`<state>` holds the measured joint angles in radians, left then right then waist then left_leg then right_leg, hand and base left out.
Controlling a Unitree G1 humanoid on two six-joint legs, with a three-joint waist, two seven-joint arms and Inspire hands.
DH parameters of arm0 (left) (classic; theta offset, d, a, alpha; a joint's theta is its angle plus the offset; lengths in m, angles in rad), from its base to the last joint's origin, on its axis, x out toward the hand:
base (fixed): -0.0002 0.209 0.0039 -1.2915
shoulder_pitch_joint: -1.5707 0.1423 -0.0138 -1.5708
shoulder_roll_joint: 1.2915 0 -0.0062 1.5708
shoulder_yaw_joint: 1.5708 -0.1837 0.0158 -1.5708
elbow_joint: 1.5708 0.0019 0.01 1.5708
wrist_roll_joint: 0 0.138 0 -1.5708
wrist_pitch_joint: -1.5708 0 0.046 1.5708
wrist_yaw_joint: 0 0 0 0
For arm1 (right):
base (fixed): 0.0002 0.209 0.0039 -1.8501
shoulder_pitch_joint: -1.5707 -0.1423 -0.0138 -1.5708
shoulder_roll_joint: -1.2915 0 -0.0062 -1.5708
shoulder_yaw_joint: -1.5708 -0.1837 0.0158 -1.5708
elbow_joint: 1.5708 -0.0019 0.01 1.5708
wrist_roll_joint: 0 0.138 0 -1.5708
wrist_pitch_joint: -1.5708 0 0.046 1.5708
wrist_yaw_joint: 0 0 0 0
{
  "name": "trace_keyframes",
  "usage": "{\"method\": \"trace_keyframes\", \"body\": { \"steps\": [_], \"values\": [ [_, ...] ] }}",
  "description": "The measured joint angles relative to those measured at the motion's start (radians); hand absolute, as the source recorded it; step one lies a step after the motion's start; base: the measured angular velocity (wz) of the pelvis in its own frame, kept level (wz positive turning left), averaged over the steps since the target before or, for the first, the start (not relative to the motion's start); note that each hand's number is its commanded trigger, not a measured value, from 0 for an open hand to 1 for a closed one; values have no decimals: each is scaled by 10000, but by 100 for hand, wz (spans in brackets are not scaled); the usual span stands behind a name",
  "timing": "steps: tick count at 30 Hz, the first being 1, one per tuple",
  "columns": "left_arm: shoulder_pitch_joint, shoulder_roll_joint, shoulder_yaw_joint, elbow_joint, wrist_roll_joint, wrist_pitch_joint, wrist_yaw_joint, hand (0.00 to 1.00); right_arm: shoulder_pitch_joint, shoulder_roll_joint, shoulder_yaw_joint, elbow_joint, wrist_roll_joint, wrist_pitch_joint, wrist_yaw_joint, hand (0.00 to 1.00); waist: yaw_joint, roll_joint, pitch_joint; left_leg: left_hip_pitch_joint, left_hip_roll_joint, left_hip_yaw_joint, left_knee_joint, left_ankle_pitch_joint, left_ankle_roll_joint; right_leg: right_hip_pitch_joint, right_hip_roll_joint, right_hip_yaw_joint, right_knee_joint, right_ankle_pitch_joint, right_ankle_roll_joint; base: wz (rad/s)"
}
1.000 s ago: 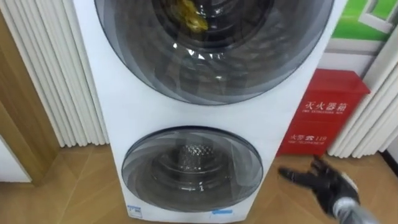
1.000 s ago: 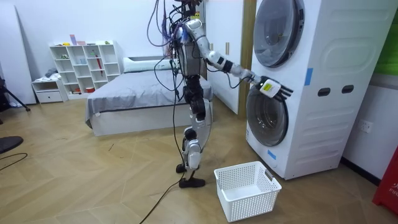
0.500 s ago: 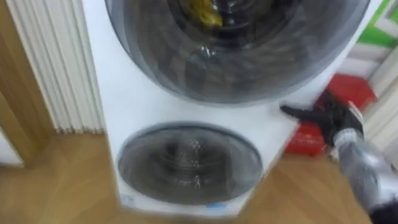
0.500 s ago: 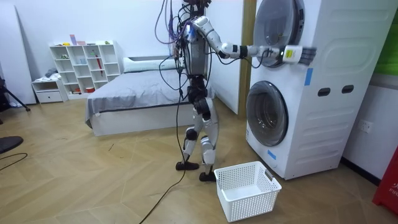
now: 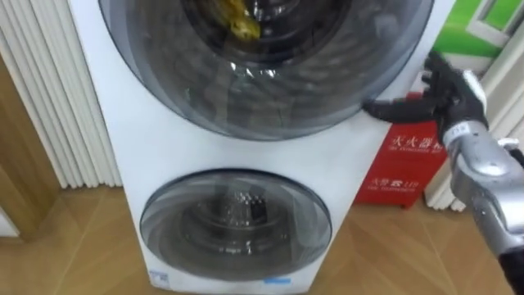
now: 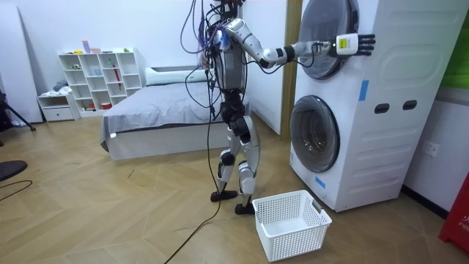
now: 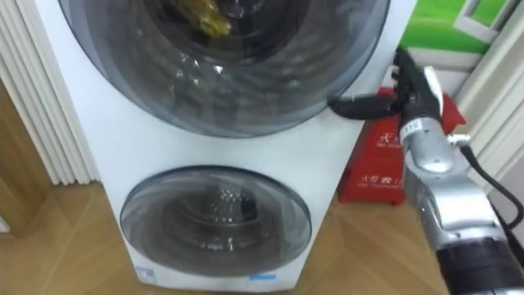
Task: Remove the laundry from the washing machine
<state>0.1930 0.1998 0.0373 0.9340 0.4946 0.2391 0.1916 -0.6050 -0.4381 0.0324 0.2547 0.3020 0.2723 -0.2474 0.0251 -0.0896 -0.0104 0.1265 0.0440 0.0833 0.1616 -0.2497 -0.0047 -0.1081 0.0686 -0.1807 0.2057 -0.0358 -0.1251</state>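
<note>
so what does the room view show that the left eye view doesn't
Room view: the robot standing before the washing machine, a white basket on the floor by its feet, bed and shelf behind. Left eye view: yellow clothing behind the glass of the upper door. Both: the washing machine, right hand open at that door's rim.
</note>
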Motion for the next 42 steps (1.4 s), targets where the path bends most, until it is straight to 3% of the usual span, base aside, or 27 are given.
{"method": "trace_keyframes", "body": {
  "steps": [2,6,8,11,13,15,16,19,21,29,36,42],
  "values": [
    [-13,4,-3,-99,-5,-34,3,0,-2,-47,-11,-885,10,-40,-166,0,-4,32,-50,59,12,9,52,27,-34,57,11,9,10,-22,-29,0],
    [4,10,-23,-288,-37,-103,14,0,-2,-59,-10,-2107,20,-371,-215,0,15,-17,-74,92,21,7,66,38,-52,106,18,3,-18,-26,-28,2],
    [139,12,-23,-352,-103,-191,14,0,-1,-58,-11,-2672,135,-621,-202,0,16,-77,-46,255,21,-2,46,37,-54,289,20,24,-32,-178,118,8],
    [209,65,-21,-364,-193,-227,13,0,8,-58,-31,-3111,264,-811,-140,0,-6,-224,43,292,21,-28,2,21,-59,360,18,19,-38,-195,143,9],
    [249,110,-34,-364,-468,-235,14,0,12,-58,-53,-3251,257,-810,-158,0,-36,-304,38,264,25,-35,9,5,-59,359,18,7,-57,-180,158,2],
    [308,115,-114,-363,-713,-259,14,0,77,-58,-53,-3628,252,-810,-162,0,-112,-300,39,264,31,-32,8,-7,-52,362,18,3,-61,-174,151,0],
    [339,118,-135,-337,-763,-277,14,0,155,-51,-54,-3910,296,-816,-195,0,-168,-285,47,270,39,-31,6,-10,-50,369,17,-13,-59,-98,26,0],
    [339,145,-213,-322,-771,-365,16,0,813,-43,-71,-4798,346,-1068,-293,0,-179,-239,67,310,127,43,-5,-44,-59,394,36,-112,-70,-81,0,-6],
    [247,144,-218,-91,-770,-540,27,0,1231,-33,-83,-5207,414,-1435,-252,0,-208,-150,112,408,135,100,-46,-45,-59,516,74,-103,-177,-82,0,-2],
    [166,177,-542,288,-935,-714,404,0,2205,25,-82,-5329,541,-2089,-96,0,-199,-58,120,460,166,213,-103,-90,-109,534,135,-76,-209,-96,0,0],
    [150,200,-911,298,-1107,-652,411,0,2788,113,17,-4960,1389,-2317,340,0,-200,139,78,476,186,334,-96,-112,-128,509,180,14,-219,-80,-24,-5],
    [81,198,-1135,292,-1108,-649,410,0,2920,134,342,-3876,1855,-2279,1011,0,-175,213,48,526,209,577,-100,-116,-140,498,206,111,-199,-69,-41,-5]
  ]
}}
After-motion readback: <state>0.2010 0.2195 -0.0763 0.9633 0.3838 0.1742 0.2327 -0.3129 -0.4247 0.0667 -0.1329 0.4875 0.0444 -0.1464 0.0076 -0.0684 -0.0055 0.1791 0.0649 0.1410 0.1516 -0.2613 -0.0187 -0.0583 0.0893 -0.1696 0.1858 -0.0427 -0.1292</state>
